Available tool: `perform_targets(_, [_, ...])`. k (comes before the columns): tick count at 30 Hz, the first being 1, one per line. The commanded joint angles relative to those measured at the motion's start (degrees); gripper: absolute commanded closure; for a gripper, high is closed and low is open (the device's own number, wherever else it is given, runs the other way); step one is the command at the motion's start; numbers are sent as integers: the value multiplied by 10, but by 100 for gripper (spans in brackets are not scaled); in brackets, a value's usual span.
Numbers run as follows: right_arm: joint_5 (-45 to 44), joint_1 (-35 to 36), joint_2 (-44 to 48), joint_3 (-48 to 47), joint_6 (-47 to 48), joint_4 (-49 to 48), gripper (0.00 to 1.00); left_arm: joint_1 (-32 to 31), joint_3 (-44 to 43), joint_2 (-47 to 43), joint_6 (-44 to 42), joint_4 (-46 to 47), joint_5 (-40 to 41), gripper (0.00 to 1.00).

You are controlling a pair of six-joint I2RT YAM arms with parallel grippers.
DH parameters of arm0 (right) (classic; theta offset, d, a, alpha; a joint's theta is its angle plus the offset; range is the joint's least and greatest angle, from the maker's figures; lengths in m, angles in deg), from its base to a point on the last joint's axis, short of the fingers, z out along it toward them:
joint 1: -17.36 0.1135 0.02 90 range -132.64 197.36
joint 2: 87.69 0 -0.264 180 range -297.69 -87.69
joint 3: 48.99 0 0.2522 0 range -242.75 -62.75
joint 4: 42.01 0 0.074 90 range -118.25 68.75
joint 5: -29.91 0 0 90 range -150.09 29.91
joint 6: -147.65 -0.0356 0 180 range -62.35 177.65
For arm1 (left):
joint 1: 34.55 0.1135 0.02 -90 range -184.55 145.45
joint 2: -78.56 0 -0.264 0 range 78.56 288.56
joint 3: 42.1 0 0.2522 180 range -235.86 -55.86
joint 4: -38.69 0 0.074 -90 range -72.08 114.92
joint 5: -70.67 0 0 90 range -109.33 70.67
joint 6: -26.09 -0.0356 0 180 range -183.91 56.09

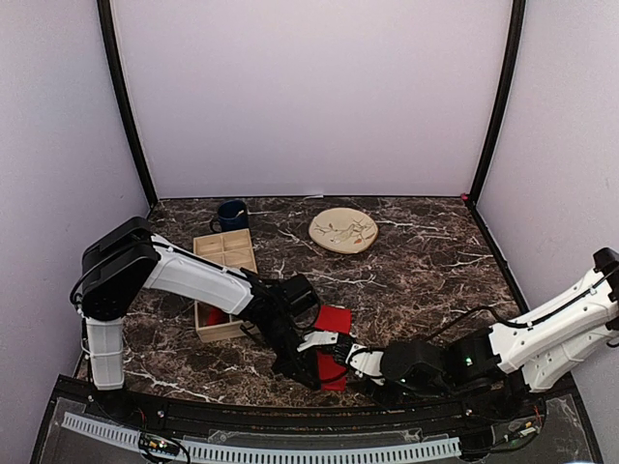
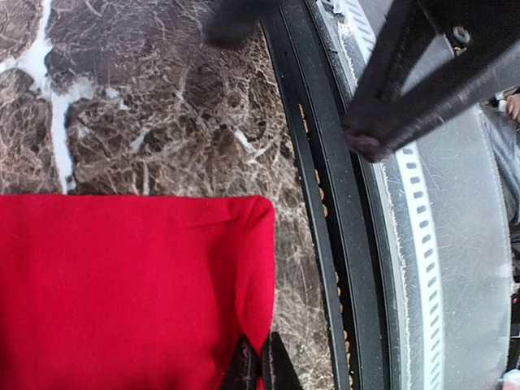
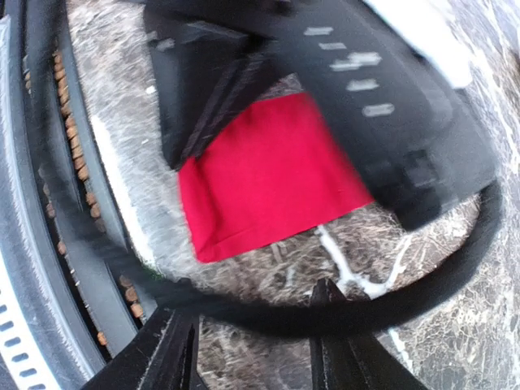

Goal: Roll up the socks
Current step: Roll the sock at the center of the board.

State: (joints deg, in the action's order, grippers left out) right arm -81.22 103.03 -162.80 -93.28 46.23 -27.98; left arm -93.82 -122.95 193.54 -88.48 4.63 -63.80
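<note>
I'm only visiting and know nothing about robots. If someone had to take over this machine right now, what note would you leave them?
Left claw: shut, pinching an edge of the red sock.
Right claw: open, empty, just short of that sock.
The sock lies flat near the table's front edge, between both claws. A red patch in the wooden box may be the second sock; cannot tell.
Done: nothing rolled yet.
Left: roll the socks.

High rear camera overlooks all — both close wrist cameras share the socks.
</note>
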Motion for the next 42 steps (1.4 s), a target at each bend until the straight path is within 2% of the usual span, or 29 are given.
perform_targets(1, [-52,34,-17,-10,20,-6,57,16,-20,9,4,-39,-39,100])
perform_targets(8, [-93,76,-68,-40,55,4,57,30,-40,27,3,-66,-69,100])
perform_targets(15, [-106,77,-100,-64,108,-3,58,32,-59,46,-8,-100,-83,100])
perform_targets(21, [-100,78,-144,-86,150,-5,62,32,-69,58,-13,-114,-91,100])
perform_targets(42, [-49,33,-188,-105,203,-12,72,37,-84,74,-26,-144,-107,100])
